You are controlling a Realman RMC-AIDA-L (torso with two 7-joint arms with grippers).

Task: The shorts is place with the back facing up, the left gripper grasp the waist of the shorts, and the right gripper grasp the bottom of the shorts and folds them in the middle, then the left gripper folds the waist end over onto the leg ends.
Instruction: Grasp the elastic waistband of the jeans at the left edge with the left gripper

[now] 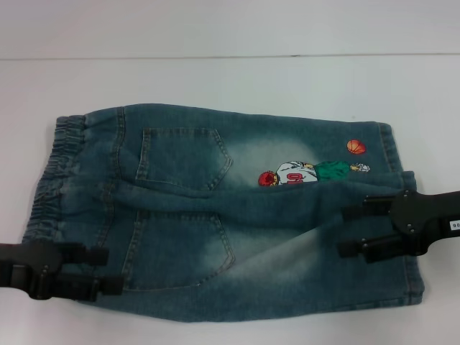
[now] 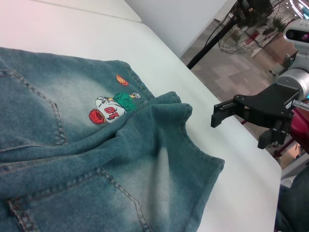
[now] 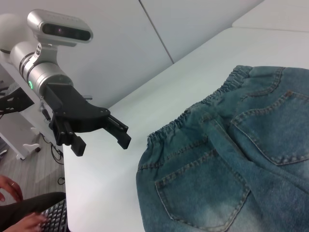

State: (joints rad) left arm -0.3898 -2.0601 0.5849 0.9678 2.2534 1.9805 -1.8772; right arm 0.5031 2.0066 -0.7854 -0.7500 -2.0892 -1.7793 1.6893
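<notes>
Leftmost, the left gripper (image 1: 90, 272) hovers at the near waist corner of the shorts (image 1: 215, 215) — jaws parted, holding nothing. Denim lies flat on the table (image 1: 215, 79), pockets up; rightward, the right gripper (image 1: 350, 228) — jaws spread, empty — hangs over the leg hems.

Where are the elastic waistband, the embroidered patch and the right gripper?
elastic waistband (image 1: 54, 169), head view, gathered denim on the shorts' left end.
embroidered patch (image 1: 305, 172), head view, on the white jersey of the figure.
right gripper (image 1: 350, 230), head view, between the fingertips, open over the leg hem.
</notes>
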